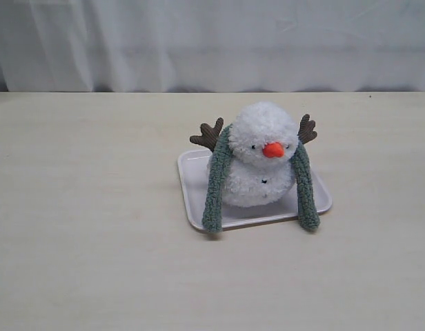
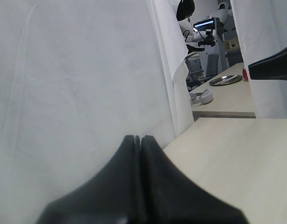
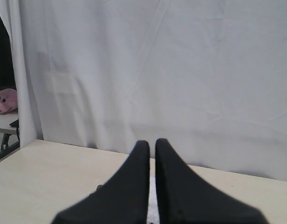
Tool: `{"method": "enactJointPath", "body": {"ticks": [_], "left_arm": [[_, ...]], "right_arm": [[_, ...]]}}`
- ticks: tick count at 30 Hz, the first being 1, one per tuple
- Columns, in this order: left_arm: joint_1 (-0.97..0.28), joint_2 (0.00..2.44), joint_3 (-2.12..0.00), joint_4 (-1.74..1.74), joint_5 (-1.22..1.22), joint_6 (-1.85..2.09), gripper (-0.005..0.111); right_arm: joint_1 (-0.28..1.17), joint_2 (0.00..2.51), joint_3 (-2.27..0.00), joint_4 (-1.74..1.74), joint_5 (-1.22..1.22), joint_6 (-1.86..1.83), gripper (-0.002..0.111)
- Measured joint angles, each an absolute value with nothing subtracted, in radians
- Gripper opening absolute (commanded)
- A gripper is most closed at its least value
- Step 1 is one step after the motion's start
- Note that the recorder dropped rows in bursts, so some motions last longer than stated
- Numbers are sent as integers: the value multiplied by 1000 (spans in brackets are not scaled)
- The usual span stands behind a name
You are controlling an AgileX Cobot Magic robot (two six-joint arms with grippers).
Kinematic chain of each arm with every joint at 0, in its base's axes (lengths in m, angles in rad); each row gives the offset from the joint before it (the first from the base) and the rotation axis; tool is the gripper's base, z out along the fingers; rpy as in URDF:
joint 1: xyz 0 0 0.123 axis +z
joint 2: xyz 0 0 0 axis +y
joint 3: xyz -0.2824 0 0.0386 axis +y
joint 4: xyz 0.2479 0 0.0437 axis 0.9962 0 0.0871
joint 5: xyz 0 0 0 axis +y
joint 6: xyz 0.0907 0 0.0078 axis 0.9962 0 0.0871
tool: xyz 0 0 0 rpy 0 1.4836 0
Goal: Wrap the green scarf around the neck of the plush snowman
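Both my claws are clenched on nothing. My left claw [image 2: 138, 139] has its black fingertips pressed flat together. My right claw [image 3: 152, 142] shows only a hairline between its tips, and nothing is caught in it. Each claw faces the white curtain [image 1: 199, 41] over the table [image 1: 95, 241]. Neither wrist camera shows much of the work, and neither arm appears in the exterior view, so I judge both claws to be pulled well away from it.

The plush snowman [image 1: 257, 165] sits upright on a white tray [image 1: 188, 172], well apart from either claw. The green scarf [image 1: 216, 186] passes behind it at about neck height, under the head and in front of the brown twig arms. One end hangs down the flank on my left claw's side and the other on my right claw's side. Both tips reach past the tray's front rim.

As I read it, the task is partway done. The scarf is draped on and centred, with its two ends about even. The front of the neck is bare, though: the ends hang apart, neither crossing under the orange nose. What seems left is to unclench, take one hanging end, and carry it across the front to the far side. The other end may need the same, so the scarf closes all round the crease.
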State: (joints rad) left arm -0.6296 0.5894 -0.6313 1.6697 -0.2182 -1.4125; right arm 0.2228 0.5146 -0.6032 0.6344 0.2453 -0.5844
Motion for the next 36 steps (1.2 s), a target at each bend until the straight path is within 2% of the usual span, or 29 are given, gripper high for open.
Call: {"method": "enactJointPath", "body": {"ticks": [18, 24, 29, 32, 36], "left_arm": [[-630, 589, -631, 1626, -218, -1401, 0], [-630, 574, -631, 967, -65, -987, 0], [-630, 570, -631, 260, 24, -237, 0], [-630, 557, -631, 118, 61, -34, 0], [-630, 531, -631, 103, 101, 0, 0]], "right_arm": [[223, 515, -603, 636, 245, -584, 4], [223, 515, -603, 638, 245, -584, 4], [223, 515, -603, 638, 245, -584, 4], [223, 515, -603, 638, 245, -584, 4], [223, 515, -603, 638, 245, -584, 4]]}}
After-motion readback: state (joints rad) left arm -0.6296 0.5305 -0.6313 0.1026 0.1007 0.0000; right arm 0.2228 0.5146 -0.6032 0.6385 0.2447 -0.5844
